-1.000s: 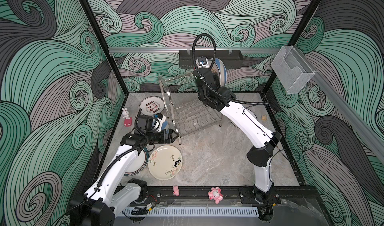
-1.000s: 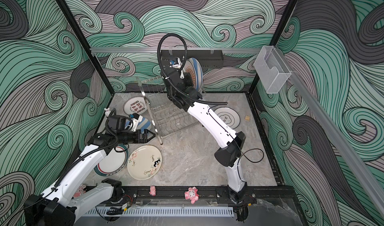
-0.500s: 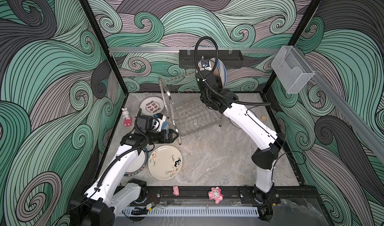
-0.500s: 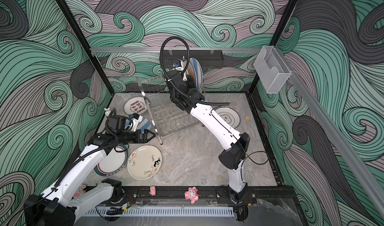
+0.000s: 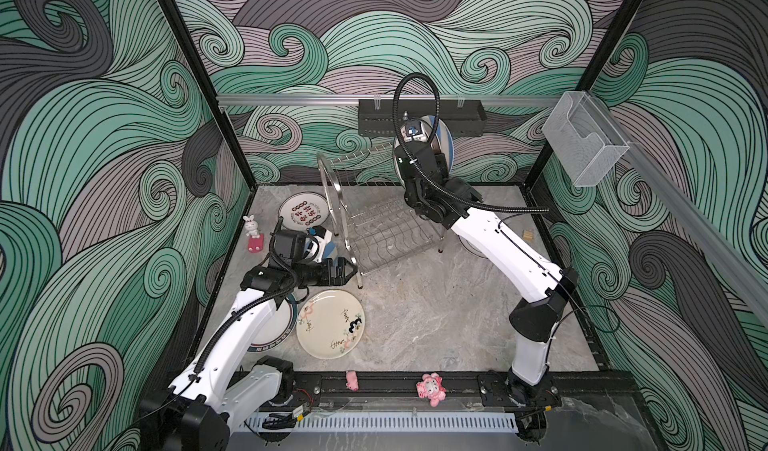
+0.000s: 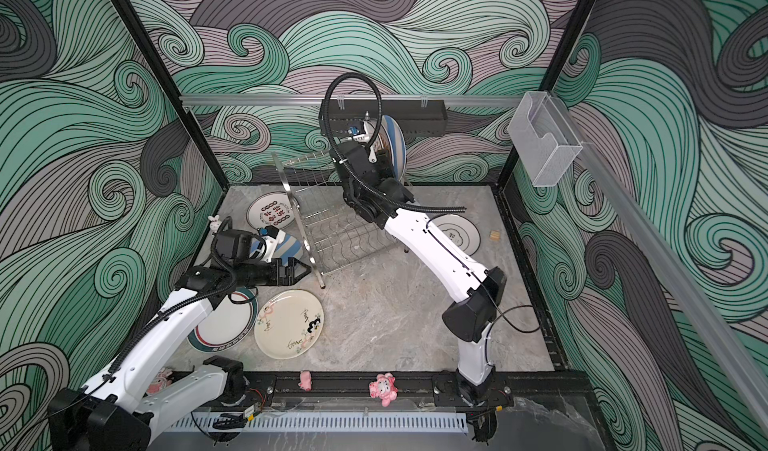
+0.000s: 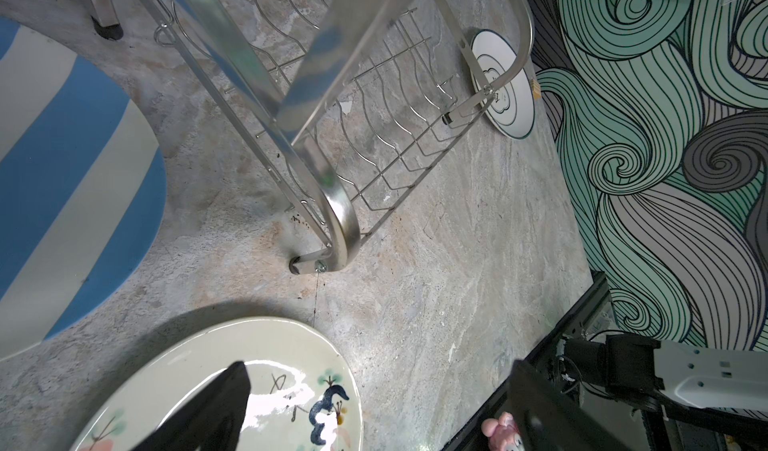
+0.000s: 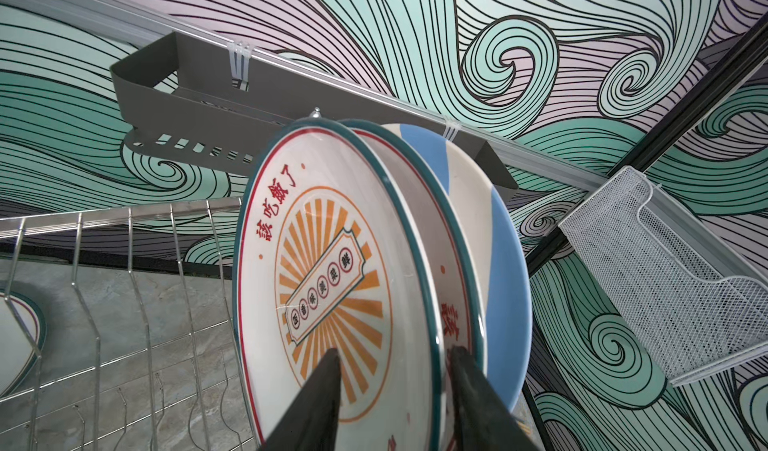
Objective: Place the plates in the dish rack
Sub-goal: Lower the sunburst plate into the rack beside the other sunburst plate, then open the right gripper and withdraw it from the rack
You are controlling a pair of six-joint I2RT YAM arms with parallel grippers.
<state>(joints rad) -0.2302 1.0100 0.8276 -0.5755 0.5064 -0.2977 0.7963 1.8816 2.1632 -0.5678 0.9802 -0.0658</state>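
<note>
Top view, dish rack (image 5: 386, 231): it is seen at the upper middle of the frame in both top views, stood on the marbled table (image 5: 436, 312). No plate is seen on its lower tier.
Racked plates: three are stood on edge at the centre of the right wrist view. The orange sunburst plate (image 8: 328, 270) is in front, a teal-rimmed plate (image 8: 432, 237) just behind it and a blue-white striped plate (image 8: 498, 270) at the back.
Loose plates: five are laid flat on the table. The cream plate (image 5: 330, 324) is at lower centre-left, and a second teal-rimmed plate (image 6: 224, 328) beside it is partly covered by the left arm. A second striped plate (image 7: 62, 170) and the characters plate (image 5: 302, 214) are found left of the rack, and the cloud plate (image 6: 459, 233) right of it.
Right gripper (image 8: 395, 351): its jaws are parted and set either side of the sunburst plate's rim, at the bottom of the right wrist view. No pinch is seen.
Left gripper (image 7: 378, 366): its jaws are spread wide with nothing between them, over the cream plate's edge.
Step judged: the sunburst plate is being released into its slot.
Doing it well: the fingers should be drawn straight back in the plate's plane. One finger is lodged in the narrow gap between two plates, so sideways drift must be avoided. The plate's seating in the wires should be confirmed before the arm is lifted clear.
</note>
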